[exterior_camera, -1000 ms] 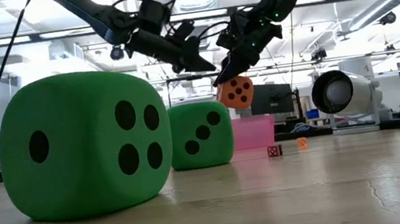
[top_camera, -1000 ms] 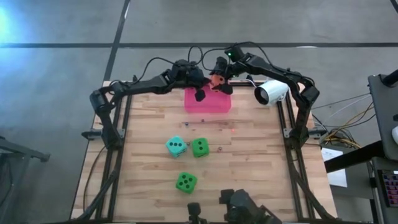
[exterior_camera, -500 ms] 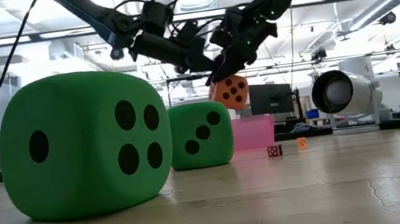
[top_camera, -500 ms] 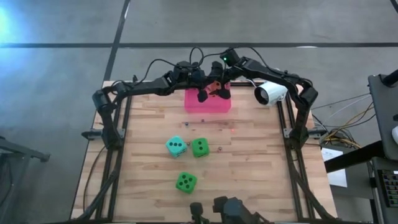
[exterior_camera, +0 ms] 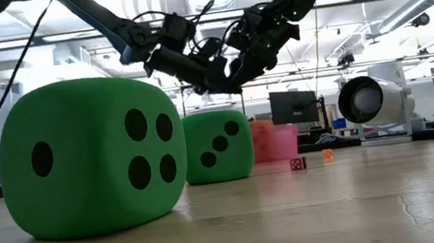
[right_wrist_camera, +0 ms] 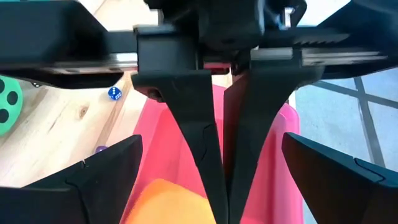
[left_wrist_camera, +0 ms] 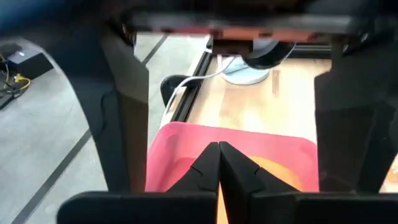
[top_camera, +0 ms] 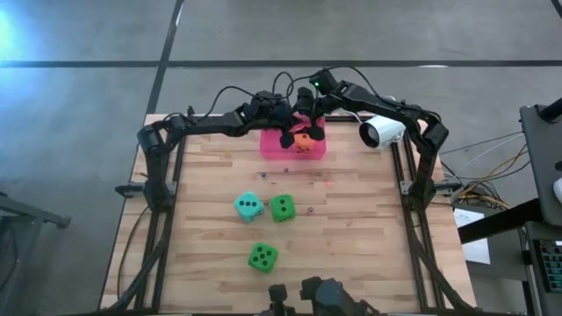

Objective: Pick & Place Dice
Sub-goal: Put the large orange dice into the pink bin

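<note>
Orange die (top_camera: pixel 302 145) lies inside the pink bin (top_camera: pixel 272 147) at the table's far edge, released beneath the wide-open right gripper (top_camera: pixel 306 125), while the left gripper (top_camera: pixel 286 136), fingers pressed together, hovers just beside it.

Two dark, black-cabled arms (top_camera: pixel 211 121)

Four large dice: one binned, three set out on the bench.

The orange die (top_camera: pixel 301 145) is seen lying inside the pink bin (top_camera: pixel 271 146) at the far edge. The teal die (top_camera: pixel 248 206) and a green die (top_camera: pixel 282 208) are placed side by side mid-bench; a second green die (top_camera: pixel 262 257) rests nearer, apart, four pips shown on its side in the low view.
</note>
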You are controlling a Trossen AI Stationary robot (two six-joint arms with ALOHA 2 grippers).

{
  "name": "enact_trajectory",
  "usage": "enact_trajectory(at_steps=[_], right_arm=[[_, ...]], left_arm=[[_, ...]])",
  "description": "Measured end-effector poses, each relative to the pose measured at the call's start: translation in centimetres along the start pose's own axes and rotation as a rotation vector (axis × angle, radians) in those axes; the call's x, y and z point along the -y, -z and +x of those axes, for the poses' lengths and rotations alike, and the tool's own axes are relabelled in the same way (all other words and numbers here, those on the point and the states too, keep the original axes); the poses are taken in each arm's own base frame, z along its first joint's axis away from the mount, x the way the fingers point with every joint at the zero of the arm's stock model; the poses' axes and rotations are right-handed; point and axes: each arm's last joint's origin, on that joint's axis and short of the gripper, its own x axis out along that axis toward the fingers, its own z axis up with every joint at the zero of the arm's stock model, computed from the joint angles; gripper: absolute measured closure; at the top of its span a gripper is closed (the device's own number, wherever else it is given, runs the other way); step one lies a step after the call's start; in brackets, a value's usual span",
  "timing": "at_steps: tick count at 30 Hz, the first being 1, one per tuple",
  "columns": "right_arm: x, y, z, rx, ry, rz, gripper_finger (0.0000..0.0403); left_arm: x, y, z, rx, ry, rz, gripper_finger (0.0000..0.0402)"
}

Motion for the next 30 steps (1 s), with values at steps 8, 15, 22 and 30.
enact_trajectory(at_steps=[8, 15, 22, 30], right_arm=[[0.1, 0.2, -0.6, -0.012, 0.0, 0.016, 0.0023], [-0.8, -0.4, -3.5, -0.088, 0.047, 0.049, 0.0023], [-2.0, -0.2, -4.4, -0.156, -0.005, 0.144, 0.0023], [-3.5, 0.5, -2.8, -0.207, -0.08, 0.165, 0.0023]], left_arm=[[-0.1, -0.2, -0.4, -0.009, 0.0, 0.003, 0.0394], [-0.2, -1.5, -3.3, -0.086, 0.01, 0.03, 0.0394], [0.3, -2.8, -6.7, -0.169, 0.039, 0.053, 0.0393], [1.8, -1.7, -11.7, -0.116, 0.02, 0.062, 0.0388]])
